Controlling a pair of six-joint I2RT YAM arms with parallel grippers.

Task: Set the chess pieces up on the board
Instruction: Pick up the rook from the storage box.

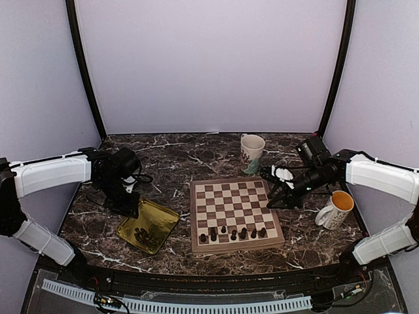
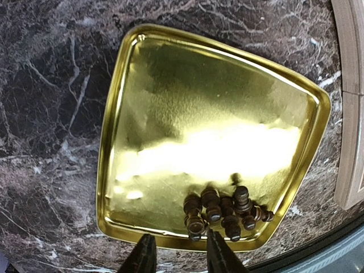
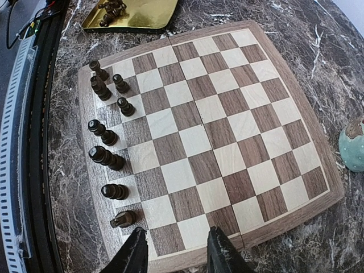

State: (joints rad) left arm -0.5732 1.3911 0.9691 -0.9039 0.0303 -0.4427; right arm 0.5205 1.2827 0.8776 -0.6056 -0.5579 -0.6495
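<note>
Left gripper (image 2: pixel 177 259) at tray (image 2: pixel 170 85), right gripper (image 3: pixel 173 256) at board (image 3: pixel 227 114): both empty, jaws apart, left gap narrower.
Eight pieces (image 3: pixel 108 136) stand along the board's 6 o'clock edge in the top view. The rest sit as a pile (image 2: pixel 224 213) in the tray's 5 o'clock corner, wrist view. Risks: the pile is packed tight against the rim, so a pinch may catch two pieces, clip the rim or skid the tray. Lying pieces may come up sideways and not stand. Right fingers hang near the placed row and could topple it; mug (image 1: pixel 336 209) is close to that arm. Unclear: left fingertips cropped, pile count, piece types.
</note>
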